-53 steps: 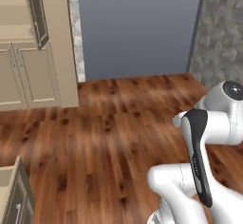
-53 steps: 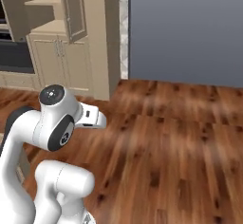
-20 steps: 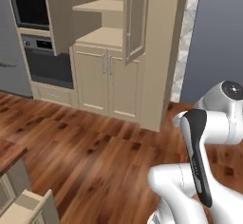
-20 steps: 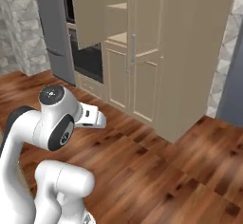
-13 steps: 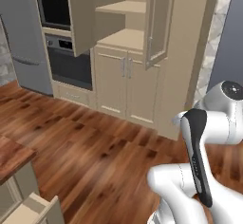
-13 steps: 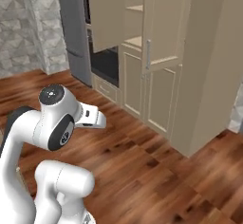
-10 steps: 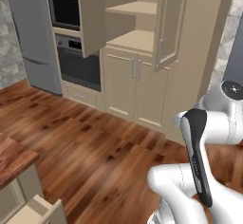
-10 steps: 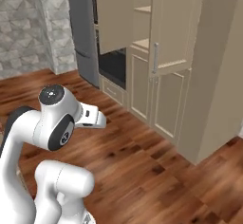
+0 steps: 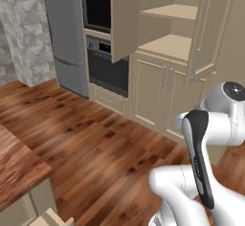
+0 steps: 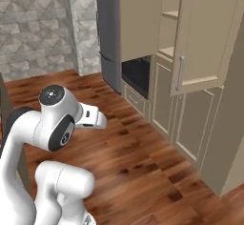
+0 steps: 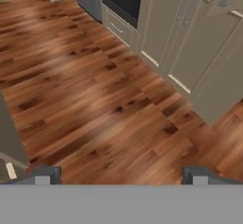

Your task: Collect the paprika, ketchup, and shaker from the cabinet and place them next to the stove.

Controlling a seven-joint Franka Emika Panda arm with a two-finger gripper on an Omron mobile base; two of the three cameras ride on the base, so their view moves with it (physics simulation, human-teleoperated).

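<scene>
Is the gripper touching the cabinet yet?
Apart. In the hand view the gripper hangs open over bare wood floor, with the cabinet well ahead of it.

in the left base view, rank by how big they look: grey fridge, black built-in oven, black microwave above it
1. Tall grey fridge, largest.
2. Black built-in oven.
3. Black microwave, slightly smaller than the oven; it sits higher and farther, so that gap is unsure.
</scene>
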